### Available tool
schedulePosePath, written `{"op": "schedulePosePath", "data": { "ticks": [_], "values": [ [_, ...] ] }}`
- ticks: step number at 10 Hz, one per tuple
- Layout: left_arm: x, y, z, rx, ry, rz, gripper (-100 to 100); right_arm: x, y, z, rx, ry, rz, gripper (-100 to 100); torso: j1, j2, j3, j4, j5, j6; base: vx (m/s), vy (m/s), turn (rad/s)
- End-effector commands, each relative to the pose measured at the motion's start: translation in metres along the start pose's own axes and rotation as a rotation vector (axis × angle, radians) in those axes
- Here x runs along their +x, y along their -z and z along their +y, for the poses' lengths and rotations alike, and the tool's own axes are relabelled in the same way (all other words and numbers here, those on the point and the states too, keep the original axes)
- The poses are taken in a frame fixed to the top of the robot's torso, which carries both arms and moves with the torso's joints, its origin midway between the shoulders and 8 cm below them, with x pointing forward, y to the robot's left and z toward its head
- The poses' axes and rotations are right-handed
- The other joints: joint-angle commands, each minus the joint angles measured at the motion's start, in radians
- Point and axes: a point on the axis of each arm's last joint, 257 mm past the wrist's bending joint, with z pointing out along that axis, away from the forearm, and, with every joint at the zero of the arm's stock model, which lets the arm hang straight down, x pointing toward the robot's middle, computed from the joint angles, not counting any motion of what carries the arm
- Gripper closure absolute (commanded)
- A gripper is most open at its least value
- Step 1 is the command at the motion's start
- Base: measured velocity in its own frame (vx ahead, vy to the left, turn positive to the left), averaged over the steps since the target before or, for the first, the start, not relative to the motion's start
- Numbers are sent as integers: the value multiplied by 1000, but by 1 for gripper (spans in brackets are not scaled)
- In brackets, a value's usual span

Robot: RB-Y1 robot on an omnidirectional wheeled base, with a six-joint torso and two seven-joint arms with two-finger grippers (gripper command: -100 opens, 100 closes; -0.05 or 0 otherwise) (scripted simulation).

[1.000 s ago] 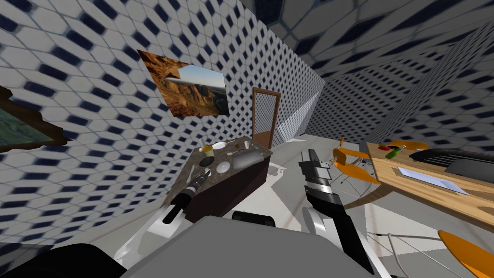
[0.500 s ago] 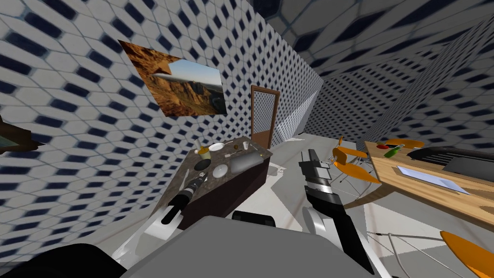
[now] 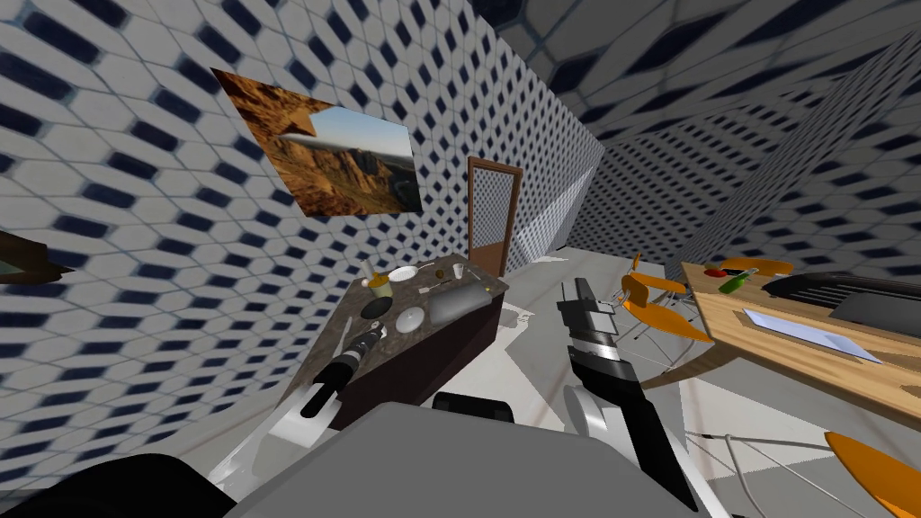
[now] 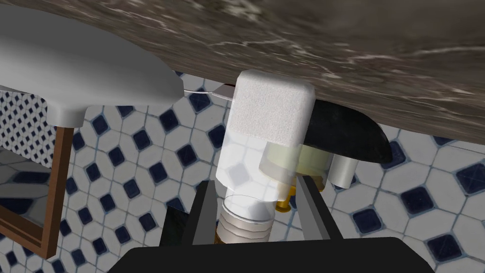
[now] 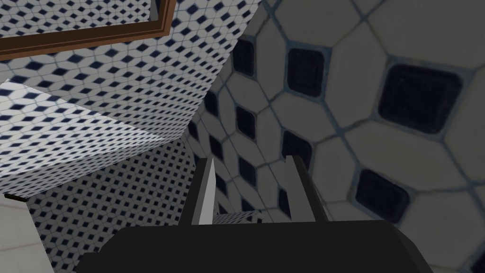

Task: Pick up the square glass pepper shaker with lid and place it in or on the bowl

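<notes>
Left gripper [image 4: 255,183], jaws spread astride shaker [image 4: 267,128] standing on counter [image 4: 341,42]: best close squarely on its flat sides, then lift straight.

Walls [image 3: 135,297]: white hexagon tiles with dark blue diamonds throughout. The ceiling [image 3: 719,54] carries the same pattern. Floor [image 3: 773,423]: pale and plain.

Left wall: a canyon picture [image 3: 337,162] and, nearer, a second frame [image 3: 27,261] cut by the edge.

Far end: a brown-framed door [image 3: 493,216], with a bright slanting band of light [image 3: 562,211] on the wall just beside it.

Against the left wall stands a dark counter [image 3: 441,355] with a brown marbled top.

Right side: a wooden table [image 3: 791,360], with orange chairs [image 3: 661,306] near it.
</notes>
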Motion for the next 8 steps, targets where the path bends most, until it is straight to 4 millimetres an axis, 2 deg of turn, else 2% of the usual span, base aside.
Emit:
{"op": "schedulePosePath", "data": {
  "ticks": [1, 2, 3, 4, 5, 6, 7, 8],
  "values": [
    [0, 0, 0, 0, 0, 0, 100, 0, 0, 0, 0, 0, 0, 0, 0, 0, 0, 0, 0, 0, 0, 0, 0],
    [0, 0, 0, 0, 0, 0, 0, 0, 0, 0, 0, 0, 0, 0, 0, 0, 0, 0, 0, 0, 0, 0, 0],
    [0, 0, 0, 0, 0, 0, 100, 0, 0, 0, 0, 0, 0, 0, 0, 0, 0, 0, 0, 0, 0, 0, 0],
    [0, 0, 0, 0, 0, 0, 0, 0, 0, 0, 0, 0, 0, 0, 0, 0, 0, 0, 0, 0, 0, 0, 0],
    [-19, -1, -2, 0, -34, -27, 100, 0, 0, 0, 0, 0, 0, 0, 0, 0, 0, 0, 0, 0, -35, 14, -206],
    [-34, -1, 2, -12, -58, -44, 100, 0, 0, 0, 0, 0, 0, 0, 0, 1, 1, 1, -1, 2, -71, 42, -338],
    [-34, -1, 2, -12, -58, -44, 100, 0, 0, 0, 0, 0, 0, 0, 2, 3, 2, 2, 0, 3, -56, 37, -118],
    [-44, -1, 6, -25, -73, -55, 100, 0, 0, 0, 0, 0, 0, 0, 2, 4, 3, 1, 0, 0, -41, 21, -119]
  ]
}}
